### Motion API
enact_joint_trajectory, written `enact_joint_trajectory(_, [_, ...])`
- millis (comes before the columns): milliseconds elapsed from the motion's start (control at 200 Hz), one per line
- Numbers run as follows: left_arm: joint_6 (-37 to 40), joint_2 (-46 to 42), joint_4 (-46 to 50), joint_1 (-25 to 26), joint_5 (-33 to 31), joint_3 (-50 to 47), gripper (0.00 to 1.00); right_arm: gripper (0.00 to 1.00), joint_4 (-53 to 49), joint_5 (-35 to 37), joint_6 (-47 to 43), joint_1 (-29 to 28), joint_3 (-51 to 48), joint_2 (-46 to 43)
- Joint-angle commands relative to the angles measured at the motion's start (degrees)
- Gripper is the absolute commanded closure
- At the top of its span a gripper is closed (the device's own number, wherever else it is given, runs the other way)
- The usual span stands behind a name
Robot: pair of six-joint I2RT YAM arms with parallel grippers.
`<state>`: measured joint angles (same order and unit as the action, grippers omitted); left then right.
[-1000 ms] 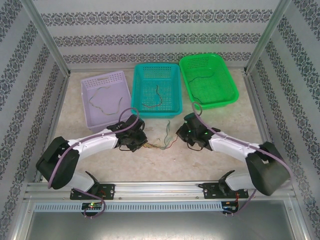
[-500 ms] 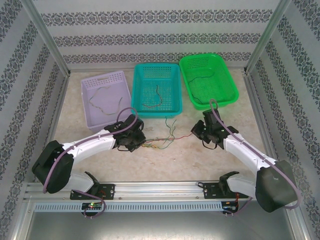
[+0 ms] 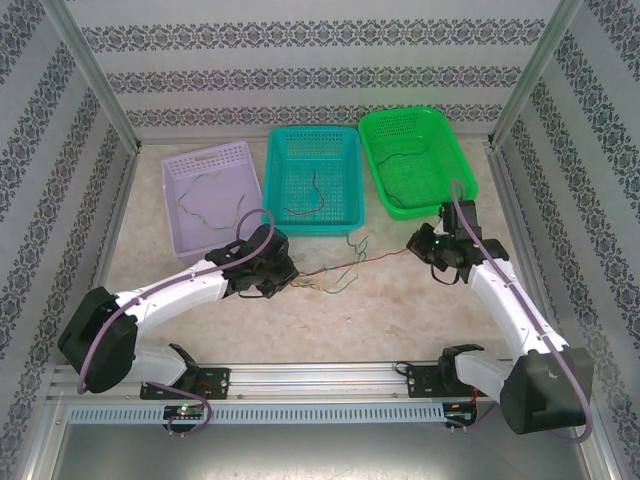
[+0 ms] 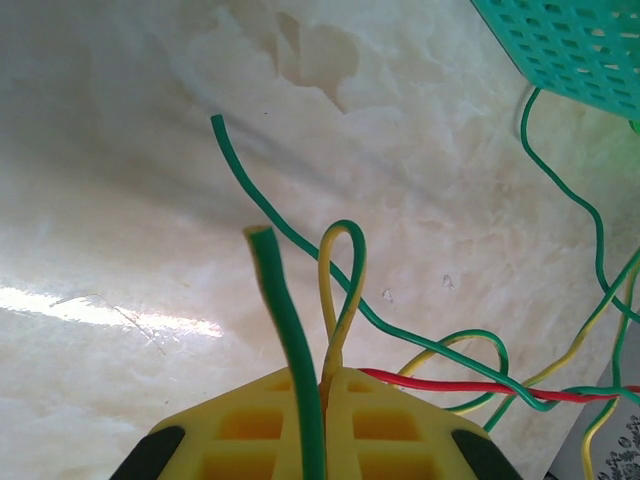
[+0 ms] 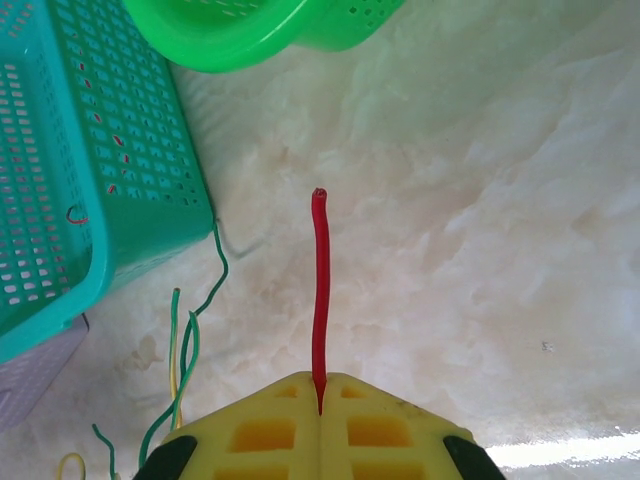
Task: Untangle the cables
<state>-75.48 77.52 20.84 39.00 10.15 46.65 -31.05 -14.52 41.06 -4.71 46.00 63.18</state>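
The cables point(image 3: 322, 280) lie knotted on the pale surface point(image 3: 400, 320), just in front of the teal basket point(image 3: 269, 195). The purple basket point(image 3: 168, 200) stands to its left and the green basket point(image 3: 372, 170) to its right, and each basket has a loose strand in it. Your left arm point(image 3: 180, 290) reaches in from the left and your right arm point(image 3: 505, 295) from the right. The knot sits between them, hard up against the left one.

The red cable point(image 3: 355, 264) is the one to watch. It runs nearly straight from the knot out to the right, angling a little toward the green basket. Its long axis lies along the line between your two hands.

The left fingers point(image 4: 250, 430) are closed on a green strand point(image 4: 290, 330) and a yellow strand point(image 4: 345, 290) at the knot. The right fingers point(image 5: 380, 420) are closed on the red cable near its free end, which pokes out past the tips.

I judge your next pull should follow that line, rightward and away from the left arm, so the red slides out lengthwise.
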Motion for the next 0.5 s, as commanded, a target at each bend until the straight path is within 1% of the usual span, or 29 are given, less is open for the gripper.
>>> enact_joint_trajectory(0, [-0.4,0.0,19.2,-1.3,-11.0,-2.7,1.00,1.00,1.2,14.2,-3.4,6.3,3.6,-1.6])
enact_joint_trajectory(110, [-0.2,0.2,19.6,-1.3,-10.8,-3.2,1.00,1.00,1.5,13.7,-4.2,8.6,6.0,-0.7])
enact_joint_trajectory(260, [-0.3,0.9,19.0,-1.3,-10.1,-3.7,1.00,1.00,1.6,14.1,-4.7,8.9,8.5,0.5])
enact_joint_trajectory(315, [-0.2,1.1,19.9,-1.3,-10.4,-3.2,1.00,1.00,0.9,15.4,-5.4,9.1,9.4,0.5])
enact_joint_trajectory(430, [0.1,1.3,21.8,-1.3,-11.0,-2.6,1.00,1.00,1.2,15.8,-5.1,12.5,10.1,0.0])
enact_joint_trajectory(495, [-0.1,1.0,21.7,-1.3,-11.0,-3.0,1.00,1.00,1.1,16.2,-5.7,13.4,11.2,0.4])
